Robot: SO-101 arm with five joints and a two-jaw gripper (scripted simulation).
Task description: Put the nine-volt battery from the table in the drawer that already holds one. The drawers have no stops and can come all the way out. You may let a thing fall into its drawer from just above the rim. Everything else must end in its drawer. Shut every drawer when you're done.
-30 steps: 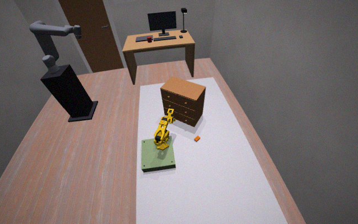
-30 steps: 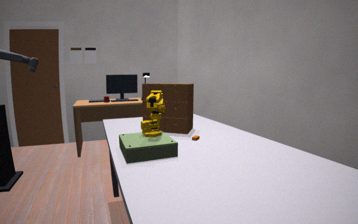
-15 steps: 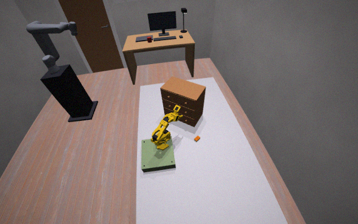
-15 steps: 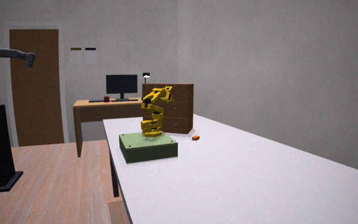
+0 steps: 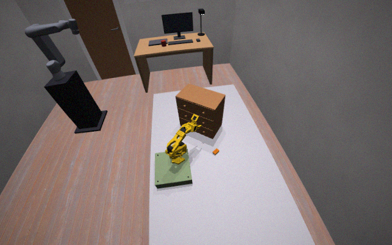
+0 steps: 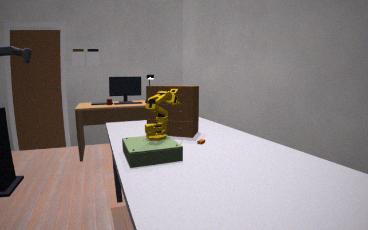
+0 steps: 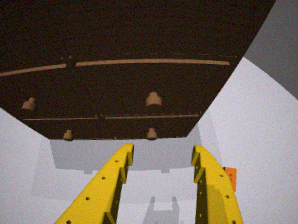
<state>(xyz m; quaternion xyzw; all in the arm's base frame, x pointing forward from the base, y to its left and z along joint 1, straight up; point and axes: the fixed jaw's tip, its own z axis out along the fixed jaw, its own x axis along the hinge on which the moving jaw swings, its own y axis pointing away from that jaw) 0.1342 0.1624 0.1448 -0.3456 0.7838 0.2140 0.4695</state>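
The small orange nine-volt battery (image 5: 216, 151) lies on the white table to the right of my arm and in front of the chest; it also shows in the exterior view (image 6: 201, 141) and at the right edge of the wrist view (image 7: 230, 177). The brown chest of drawers (image 5: 200, 110) (image 6: 179, 111) stands with all its drawers shut. My yellow gripper (image 5: 198, 125) (image 6: 177, 103) is raised and points at the chest's lower front (image 7: 133, 50), close to it. The fingers stand a little apart with nothing between them. The drawer contents are hidden.
My arm stands on a green base plate (image 5: 172, 170) on the table. Small knobs (image 7: 153, 99) stick out of the drawer fronts. A grey arm on a black pedestal (image 5: 74, 99), a wooden desk (image 5: 174, 49) and a door stand on the floor beyond the table.
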